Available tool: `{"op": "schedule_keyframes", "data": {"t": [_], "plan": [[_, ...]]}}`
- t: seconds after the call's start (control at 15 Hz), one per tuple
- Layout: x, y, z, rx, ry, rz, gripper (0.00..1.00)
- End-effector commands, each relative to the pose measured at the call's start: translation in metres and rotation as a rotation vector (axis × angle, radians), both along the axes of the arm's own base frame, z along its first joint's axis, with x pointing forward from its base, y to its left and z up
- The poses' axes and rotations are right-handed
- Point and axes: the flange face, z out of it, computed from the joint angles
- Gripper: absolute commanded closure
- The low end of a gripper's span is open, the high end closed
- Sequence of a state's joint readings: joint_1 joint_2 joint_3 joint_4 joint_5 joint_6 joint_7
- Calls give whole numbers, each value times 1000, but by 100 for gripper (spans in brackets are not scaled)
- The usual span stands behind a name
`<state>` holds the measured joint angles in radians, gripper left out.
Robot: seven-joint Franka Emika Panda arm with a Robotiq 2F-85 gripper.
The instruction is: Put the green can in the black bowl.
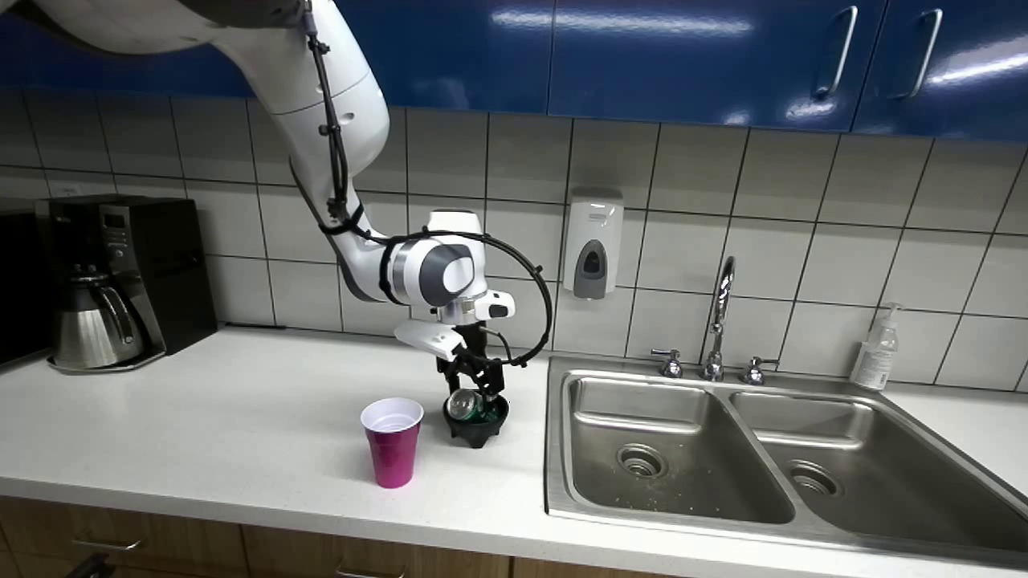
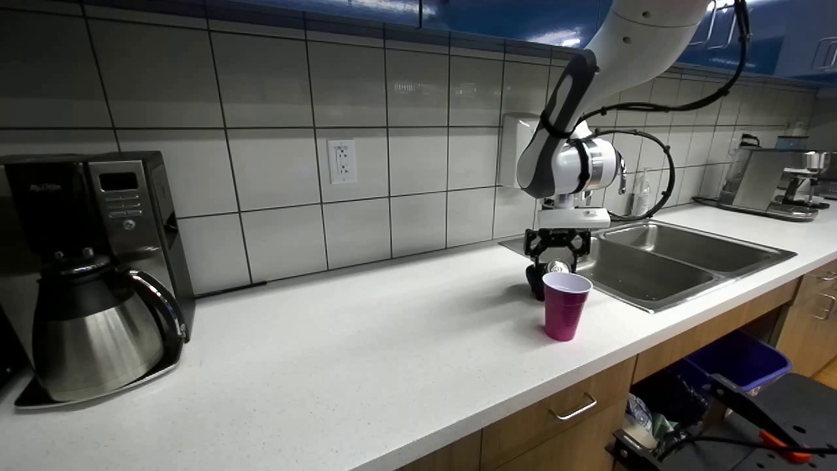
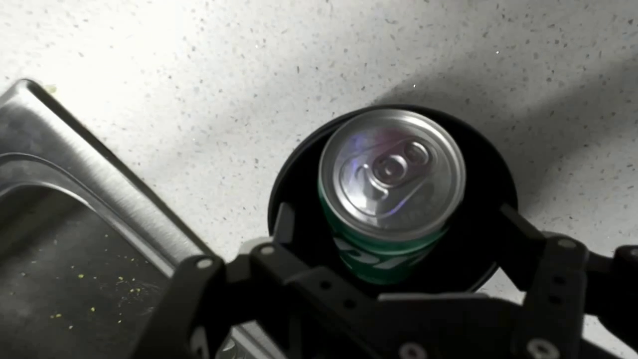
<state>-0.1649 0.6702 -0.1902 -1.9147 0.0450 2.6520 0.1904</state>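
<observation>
The green can (image 3: 389,174), with a silvery top and pull tab, is inside the black bowl (image 3: 491,164) in the wrist view. In an exterior view the can (image 1: 463,405) leans in the bowl (image 1: 476,433), its top tilted toward that camera. In an exterior view the can's top (image 2: 558,266) shows just behind the pink cup, which partly hides can and bowl. My gripper (image 3: 398,219) is open; its fingers stand apart on either side of the can, over the bowl, with dark gaps between each finger and the can. The gripper also shows above the bowl in an exterior view (image 1: 475,377).
A pink cup (image 1: 393,449) stands upright on the white counter (image 1: 241,417), close to the bowl. A steel double sink (image 1: 675,449) lies on the bowl's other side. A coffee maker (image 1: 128,273) stands at the counter's far end. Tiled wall (image 1: 514,225) rises behind.
</observation>
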Motion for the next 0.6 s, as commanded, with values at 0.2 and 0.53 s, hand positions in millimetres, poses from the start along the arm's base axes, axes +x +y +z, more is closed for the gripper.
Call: {"op": "schedule_keyframes", "data": {"t": [0.2, 0.53], "plan": [[5, -4, 17, 14, -6, 10, 0], [-1, 4, 42, -18, -30, 45, 0]]}}
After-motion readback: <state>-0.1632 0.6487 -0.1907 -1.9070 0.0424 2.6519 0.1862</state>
